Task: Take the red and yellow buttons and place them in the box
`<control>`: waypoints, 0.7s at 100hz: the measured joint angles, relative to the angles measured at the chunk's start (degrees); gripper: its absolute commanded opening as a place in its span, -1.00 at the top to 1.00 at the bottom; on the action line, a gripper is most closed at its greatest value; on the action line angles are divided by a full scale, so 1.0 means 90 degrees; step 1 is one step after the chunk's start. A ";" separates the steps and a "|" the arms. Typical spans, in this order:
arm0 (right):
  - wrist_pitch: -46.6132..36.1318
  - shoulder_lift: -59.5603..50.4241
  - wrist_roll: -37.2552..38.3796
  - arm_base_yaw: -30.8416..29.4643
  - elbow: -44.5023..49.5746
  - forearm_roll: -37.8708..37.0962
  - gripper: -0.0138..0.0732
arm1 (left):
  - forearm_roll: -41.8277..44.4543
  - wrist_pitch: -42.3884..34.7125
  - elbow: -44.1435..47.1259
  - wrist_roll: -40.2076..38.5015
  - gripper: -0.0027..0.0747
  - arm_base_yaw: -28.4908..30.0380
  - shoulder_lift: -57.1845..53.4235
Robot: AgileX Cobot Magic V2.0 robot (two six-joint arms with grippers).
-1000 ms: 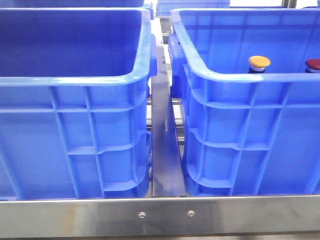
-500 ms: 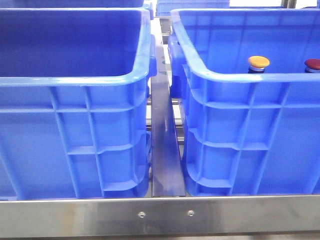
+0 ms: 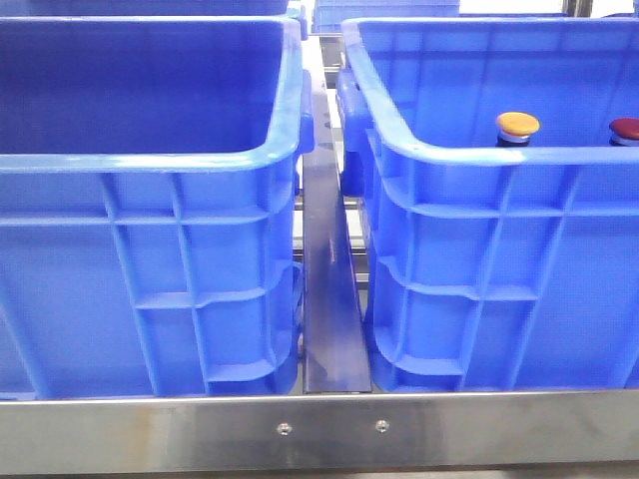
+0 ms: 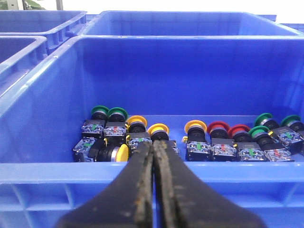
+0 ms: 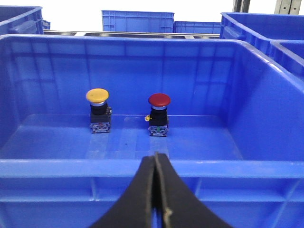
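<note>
From the front, two large deep blue plastic crates with ribbed walls sit side by side on a steel frame. The left blue crate [image 3: 150, 249] shows only bare inner walls from here. The right blue crate [image 3: 499, 269] holds two mushroom-head push buttons standing upright and apart: the yellow-orange button [image 3: 518, 125] and, at the frame's right edge, the dark red button [image 3: 626, 128]. A narrow shiny metal rail [image 3: 329, 299] runs away between the crates, and a brushed steel crossbar [image 3: 319, 429] with two screws spans the near edge. Neither arm shows in this view.

The left wrist camera looks over the rim of a blue bin of mixed buttons [image 4: 42, 99], with green, yellow and red caps on blocky contact bases crowded along its floor. The left gripper [image 4: 153, 156], black and tapered, hangs at the near rim with its jaws pressed together on nothing. More blue crates stand behind under bright light.

The right wrist camera looks into the right crate, where the yellow button [image 5: 98, 96] and the red button [image 5: 159, 100] stand near each other on the floor, not touching. The right gripper [image 5: 155, 166] sits at the near wall, jaws closed and empty.

Compared with a second ago, the front view looks unchanged; both buttons stand where they were.
</note>
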 measured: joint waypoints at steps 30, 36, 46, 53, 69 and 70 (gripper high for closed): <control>0.0061 0.0000 0.0050 0.0000 0.0000 -0.0042 0.90 | 0.0011 0.0000 0.0000 0.0000 0.98 0.0000 0.0000; 0.0107 0.0000 0.0050 0.0000 0.0000 -0.0042 0.90 | 0.0011 0.0000 0.0000 0.0000 0.98 0.0000 0.0000; 0.0107 0.0000 0.0066 0.0000 0.0000 -0.0042 0.90 | 0.0011 0.0000 0.0000 0.0000 0.98 0.0000 0.0000; 0.0107 0.0000 0.0066 0.0000 0.0000 -0.0042 0.90 | 0.0011 0.0000 0.0000 0.0000 0.98 0.0000 0.0000; 0.0116 0.0000 0.0066 0.0000 0.0000 -0.0042 0.90 | 0.0011 0.0000 0.0000 0.0000 0.98 0.0000 0.0000; 0.0116 0.0000 0.0066 0.0000 0.0000 -0.0045 0.90 | 0.0011 0.0000 0.0000 0.0000 0.98 0.0000 0.0000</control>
